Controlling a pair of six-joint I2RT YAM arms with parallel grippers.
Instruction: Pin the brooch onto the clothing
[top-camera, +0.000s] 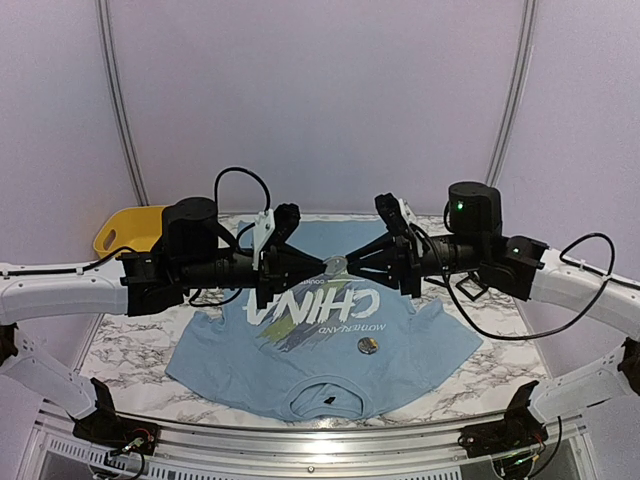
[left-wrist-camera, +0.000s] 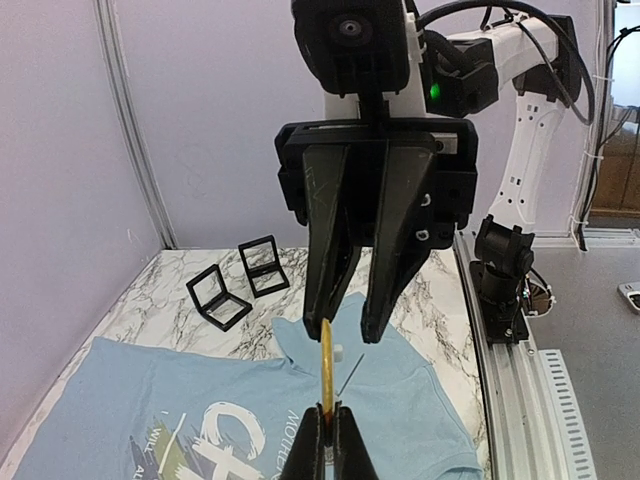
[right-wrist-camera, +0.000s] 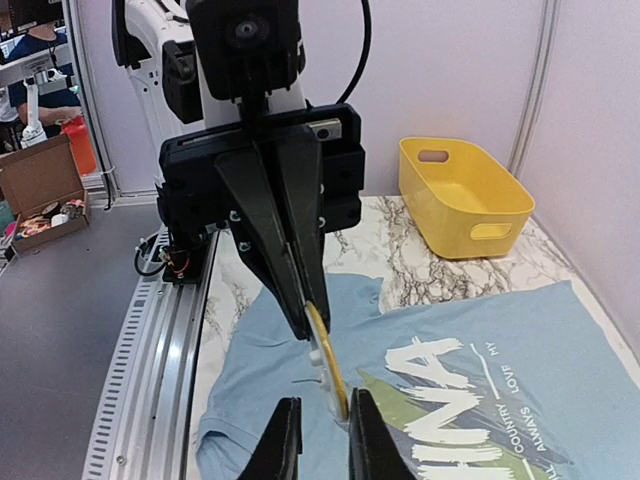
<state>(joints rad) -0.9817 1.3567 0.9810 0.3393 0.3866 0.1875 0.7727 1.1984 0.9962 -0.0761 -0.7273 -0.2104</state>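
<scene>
The light blue "CHINA" T-shirt (top-camera: 420, 345) lies flat on the marble table, collar toward the arms; it also shows in the left wrist view (left-wrist-camera: 130, 390) and the right wrist view (right-wrist-camera: 520, 340). Both grippers meet in mid-air above it. My left gripper (top-camera: 318, 267) (left-wrist-camera: 328, 412) is shut on the lower edge of the gold-rimmed round brooch (left-wrist-camera: 327, 365) (right-wrist-camera: 327, 365), held edge-on, its thin pin sticking out sideways. My right gripper (top-camera: 352, 265) (right-wrist-camera: 322, 405) is open, its fingers on either side of the brooch's far edge.
A small round disc (top-camera: 368, 346) lies on the shirt below the lettering. A yellow bin (top-camera: 130, 230) (right-wrist-camera: 465, 195) stands at the back left. Two black square frames (left-wrist-camera: 230, 285) sit at the back right, off the shirt. Rails run along the near edge.
</scene>
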